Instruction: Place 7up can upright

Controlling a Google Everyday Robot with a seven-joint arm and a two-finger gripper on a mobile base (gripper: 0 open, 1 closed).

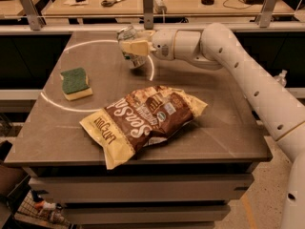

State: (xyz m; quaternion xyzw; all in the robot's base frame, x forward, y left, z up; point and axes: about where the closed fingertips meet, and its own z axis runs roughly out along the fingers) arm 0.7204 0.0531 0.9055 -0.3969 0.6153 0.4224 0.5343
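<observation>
The 7up can [129, 34] is a silvery-grey can near the back middle of the table, roughly upright with a slight tilt and its shiny top facing up and left. My gripper [133, 47] reaches in from the right and is shut on the can around its middle, with the cream-coloured fingers [136, 46] across its side. The can's lower end [137, 62] is at or just above the table surface; I cannot tell whether it touches.
A large brown and yellow chip bag [145, 119] lies in the table's middle front. A green and yellow sponge [76, 83] lies at the left. A white circle line [57, 104] is marked on the grey table [228, 137]. A rail and another desk stand behind.
</observation>
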